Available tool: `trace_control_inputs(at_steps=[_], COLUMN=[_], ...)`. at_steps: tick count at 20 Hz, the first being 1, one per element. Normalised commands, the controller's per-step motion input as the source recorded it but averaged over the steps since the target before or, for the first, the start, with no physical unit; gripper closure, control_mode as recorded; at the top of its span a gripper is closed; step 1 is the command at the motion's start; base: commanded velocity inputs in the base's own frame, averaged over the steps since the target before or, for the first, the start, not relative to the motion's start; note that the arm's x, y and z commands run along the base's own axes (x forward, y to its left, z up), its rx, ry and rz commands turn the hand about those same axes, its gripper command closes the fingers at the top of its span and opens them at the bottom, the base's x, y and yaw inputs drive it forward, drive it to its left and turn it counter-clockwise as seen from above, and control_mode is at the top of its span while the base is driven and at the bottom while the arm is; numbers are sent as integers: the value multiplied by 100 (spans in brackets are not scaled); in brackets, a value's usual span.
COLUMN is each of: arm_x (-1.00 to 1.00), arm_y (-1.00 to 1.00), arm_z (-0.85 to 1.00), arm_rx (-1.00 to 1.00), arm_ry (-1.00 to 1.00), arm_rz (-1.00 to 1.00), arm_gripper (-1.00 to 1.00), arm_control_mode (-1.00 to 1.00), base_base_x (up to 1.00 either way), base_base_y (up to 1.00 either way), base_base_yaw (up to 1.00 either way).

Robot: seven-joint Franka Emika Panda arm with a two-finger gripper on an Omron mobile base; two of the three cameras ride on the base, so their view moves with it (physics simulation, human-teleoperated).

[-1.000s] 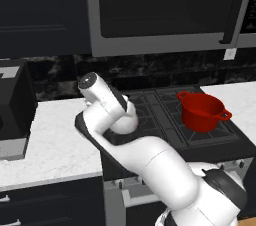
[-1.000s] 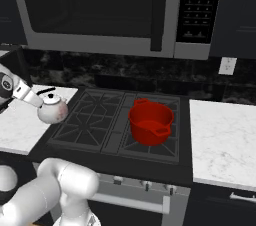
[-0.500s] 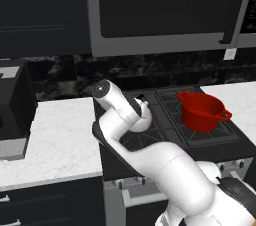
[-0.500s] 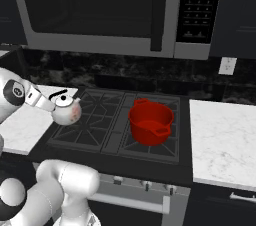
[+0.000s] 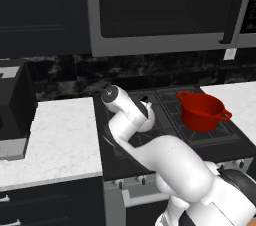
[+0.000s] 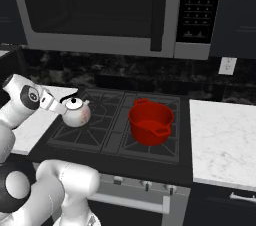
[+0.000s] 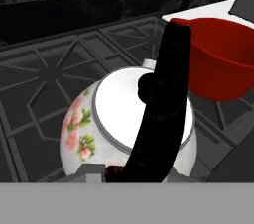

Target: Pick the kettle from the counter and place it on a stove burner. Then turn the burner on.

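My gripper [image 6: 61, 105] is shut on the black arched handle of the kettle [image 6: 77, 115], a small round white one with pink flowers on its side. The kettle is over the left side of the black cooktop, above the front-left stove burner [image 6: 82, 134]; I cannot tell if it touches the grate. In the hand view the kettle [image 7: 124, 119] lies right under the gripper [image 7: 131, 171], its handle running up between the jaws. From the left base view my arm covers most of the kettle [image 5: 148, 120]. The white counter [image 6: 27, 127] lies to its left.
A red two-handled pot [image 6: 150, 121] sits on the cooktop's right side, close to the kettle's right, seen also as the red pot [image 5: 202, 111] and the red pot [image 7: 223, 64]. A microwave [image 6: 100, 10] hangs above. A dark appliance [image 5: 12, 105] stands on the left counter [image 5: 55, 140].
The arm has carried the kettle to the right, from over the counter's edge to over the left side of the cooktop. The red pot has not moved.
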Motion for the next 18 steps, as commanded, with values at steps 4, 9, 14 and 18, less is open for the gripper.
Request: trace_control_inputs(at_steps=[4, 9, 14, 18], arm_x=[36, 23, 20, 20], arm_y=[0, 0, 0, 0], arm_z=[-37, -34, -34, -35], arm_rx=[-4, -4, -4, -4], arm_ry=[0, 0, 0, 0], arm_rz=[0, 0, 0, 0], arm_gripper=[100, 100, 100, 100], arm_control_mode=[-100, -100, -100, -100], base_base_x=[0, 0, 0, 0], base_base_y=[0, 0, 0, 0], base_base_yaw=[0, 0, 0, 0])
